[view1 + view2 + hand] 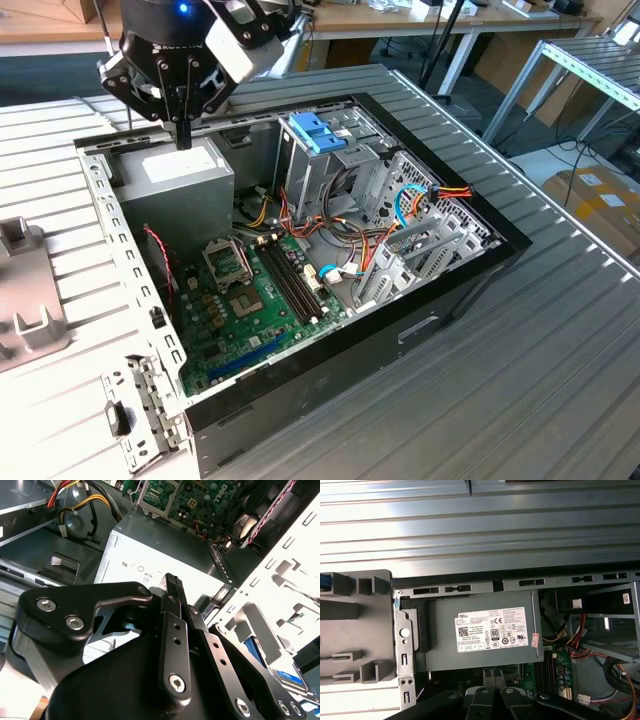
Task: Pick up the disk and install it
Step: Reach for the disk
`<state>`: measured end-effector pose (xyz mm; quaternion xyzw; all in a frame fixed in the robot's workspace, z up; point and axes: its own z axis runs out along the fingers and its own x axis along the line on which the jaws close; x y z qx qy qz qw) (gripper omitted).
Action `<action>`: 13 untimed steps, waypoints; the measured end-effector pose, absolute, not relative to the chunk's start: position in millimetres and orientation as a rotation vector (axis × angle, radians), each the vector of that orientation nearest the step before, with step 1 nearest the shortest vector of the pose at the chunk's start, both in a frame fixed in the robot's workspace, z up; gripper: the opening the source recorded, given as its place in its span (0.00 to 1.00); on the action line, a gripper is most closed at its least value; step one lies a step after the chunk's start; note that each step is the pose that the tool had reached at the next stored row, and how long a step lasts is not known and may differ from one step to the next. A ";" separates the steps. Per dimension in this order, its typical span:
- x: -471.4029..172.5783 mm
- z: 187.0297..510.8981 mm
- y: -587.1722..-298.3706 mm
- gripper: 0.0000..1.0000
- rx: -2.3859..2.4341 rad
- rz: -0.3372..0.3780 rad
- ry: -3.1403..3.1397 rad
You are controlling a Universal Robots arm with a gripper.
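My gripper (pixel 183 135) hangs over the rear corner of the open computer case (pixel 480 275), just above the grey power-supply box (pixel 185 170). Its fingers are pressed together with nothing between them, as the second wrist view also shows of the gripper (pixel 172 582). A small part of the disk (pixel 286 676), flat with a blue edge, shows past the case's perforated rear wall (pixel 280 595) in the second wrist view. A sliver of blue (pixel 324 581) lies at the edge of the grey fixture (pixel 355 625) in the first wrist view.
Inside the case are the green motherboard (pixel 250 300), bundles of coloured cables (pixel 400 205) and a metal drive cage (pixel 335 170) topped by a pale blue plastic bracket (pixel 318 130). A grey fixture (pixel 25 290) sits on the ribbed table at the exterior view's left.
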<state>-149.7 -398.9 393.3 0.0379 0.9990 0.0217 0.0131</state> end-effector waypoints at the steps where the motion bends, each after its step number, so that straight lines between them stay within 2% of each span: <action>1: -150.2 393.3 -398.9 0.11 0.118 0.068 3.113; 13: -155.6 393.3 -398.9 0.11 0.118 0.068 3.112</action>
